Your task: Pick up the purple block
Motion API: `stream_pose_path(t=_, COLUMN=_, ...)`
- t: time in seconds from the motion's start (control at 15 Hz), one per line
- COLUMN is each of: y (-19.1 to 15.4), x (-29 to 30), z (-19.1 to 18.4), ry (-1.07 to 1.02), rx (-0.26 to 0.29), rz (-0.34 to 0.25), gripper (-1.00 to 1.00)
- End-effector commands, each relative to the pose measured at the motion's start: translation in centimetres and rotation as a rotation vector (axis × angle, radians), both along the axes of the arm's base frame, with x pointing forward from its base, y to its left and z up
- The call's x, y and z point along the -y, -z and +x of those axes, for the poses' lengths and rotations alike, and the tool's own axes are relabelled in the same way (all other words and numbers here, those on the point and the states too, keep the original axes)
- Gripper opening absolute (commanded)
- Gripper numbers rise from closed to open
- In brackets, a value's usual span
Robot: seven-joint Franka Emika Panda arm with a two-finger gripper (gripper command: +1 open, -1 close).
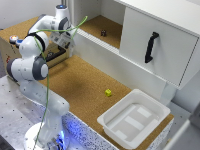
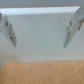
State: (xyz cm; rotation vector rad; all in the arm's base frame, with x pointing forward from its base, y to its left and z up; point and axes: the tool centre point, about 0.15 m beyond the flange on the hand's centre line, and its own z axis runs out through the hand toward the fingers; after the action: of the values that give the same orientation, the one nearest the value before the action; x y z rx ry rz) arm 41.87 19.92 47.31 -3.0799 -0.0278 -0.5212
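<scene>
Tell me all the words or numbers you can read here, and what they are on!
None: no word, number or sign can be read in either view.
The cabinet door, white tub and yellow block look blank.
The small things on the box at the exterior view's left are too blurred to tell if they carry print.

The arm [image 1: 35,67] is glossy white, built of rounded segments with dark grey bands at the joints. One joint cap near the top shows a blue ring. A thin green cable [image 1: 49,75] runs along it. Its base glows blue. The end effector [image 2: 42,31] has two pale grey, dark-edged fingers [image 2: 9,31].
</scene>
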Motion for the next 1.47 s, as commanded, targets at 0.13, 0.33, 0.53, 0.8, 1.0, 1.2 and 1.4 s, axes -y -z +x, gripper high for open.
stream_pose_path(t=0.13, y=-2.6, x=2.9, z=13.1, ry=-0.058, rx=0.036, rz=-0.04, gripper=1.0)
stream_pose_path(t=0.33, y=-3.1, x=2.8, z=16.7, ry=-0.101, rx=0.07, rz=-0.036, gripper=1.0)
stream_pose_path(t=0.53, y=-2.9, x=2.7, z=20.4, ry=-0.124, rx=0.088, rz=-0.05, gripper=1.0)
stream_pose_path(t=0.8, y=-1.9, x=2.1, z=24.0, ry=-0.141, rx=0.089, rz=-0.044, gripper=1.0)
stream_pose_path(t=1.0, y=-0.5, x=1.3, z=26.7, ry=-0.157, rx=0.08, rz=-0.038, gripper=1.0)
stream_pose_path(t=1.2, y=0.0, x=0.6, z=28.5, ry=-0.178, rx=0.089, rz=-0.032, gripper=1.0)
stream_pose_path(t=1.4, y=0.3, x=-0.2, z=30.1, ry=-0.197, rx=0.082, rz=-0.03, gripper=1.0)
